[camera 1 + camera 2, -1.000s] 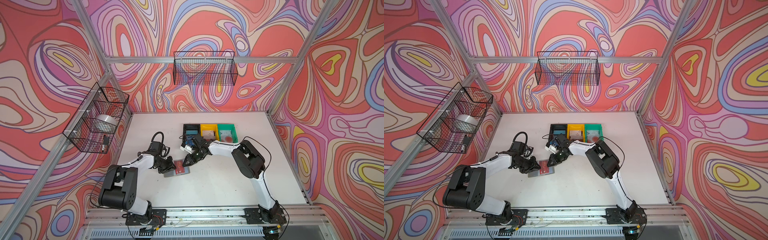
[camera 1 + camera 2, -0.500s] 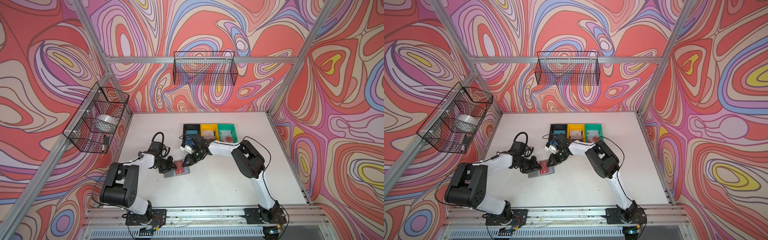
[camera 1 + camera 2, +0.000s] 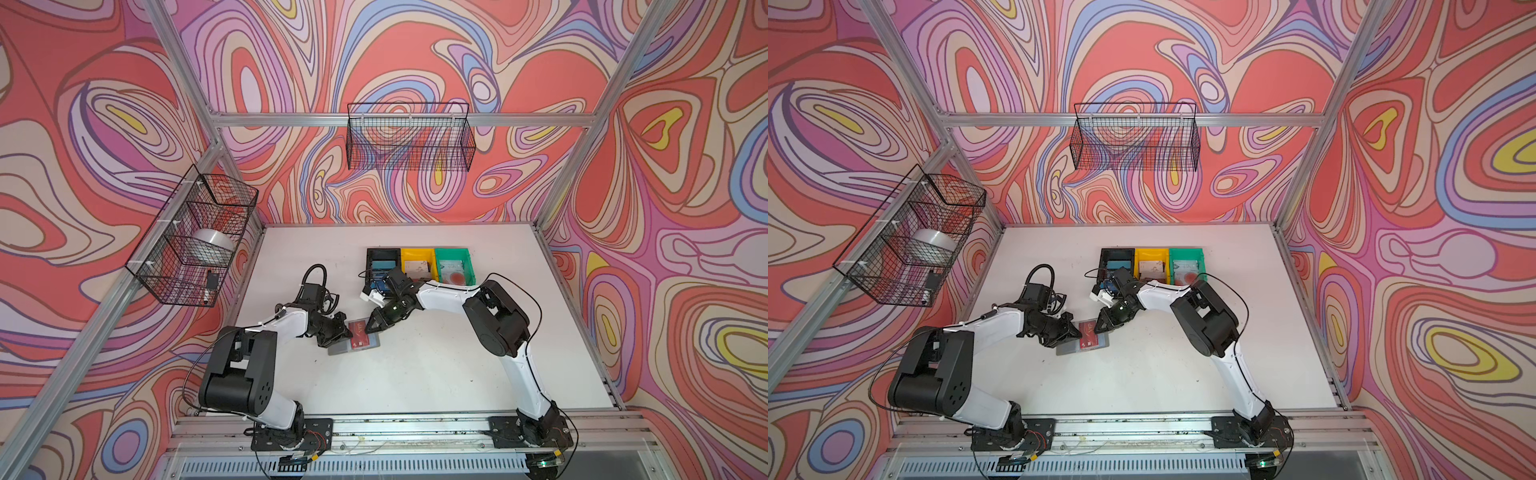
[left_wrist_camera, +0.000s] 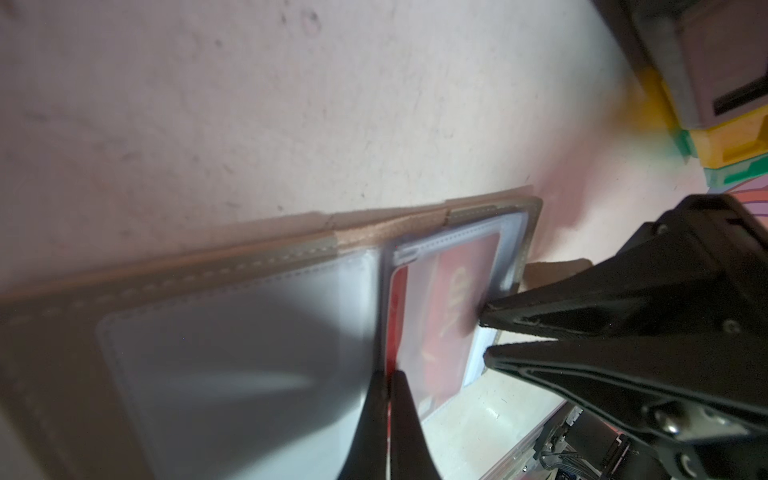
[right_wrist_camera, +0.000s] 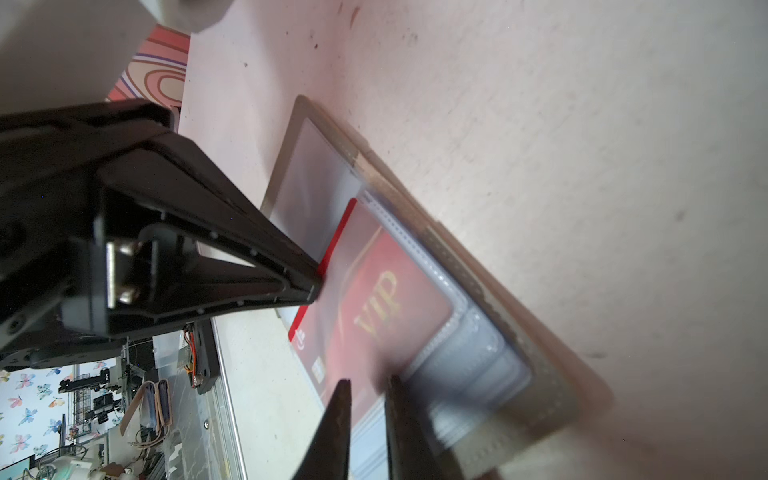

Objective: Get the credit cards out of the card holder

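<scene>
**Red card pinched at its free edge, holder pinned at the far end**

The card holder [image 3: 341, 349] lies open and flat on the table [image 3: 436, 374], in front of the row of bins. One translucent pocket on it holds the red card [image 5: 374, 299]. The card is part-way out, and a bare red strip shows past the pocket mouth.

The left gripper [image 4: 386, 374] is clamped on that strip, with a sliver of red visible between its closed tips. The grip is low and nearly edge-on. I judge this suits a thin card that can only slide out in line with the pocket.

The right gripper [image 5: 368, 382] sits at the opposite end of the same pocket, jaws narrow with a slim gap. Whether it pinches the pocket film or only bears down on it cannot be told. Its position suggests a counter-hold, so that the holder does not drag along with the card.

The blue card [image 3: 382, 266] lies in the black bin [image 3: 382, 252]. A whitish card [image 3: 453, 274] with a red spot lies in the green bin [image 3: 467, 266]. What the yellow bin [image 3: 417, 252] holds is unclear.

Risk: the light holder may lift or skid if the counter-hold slips.
</scene>
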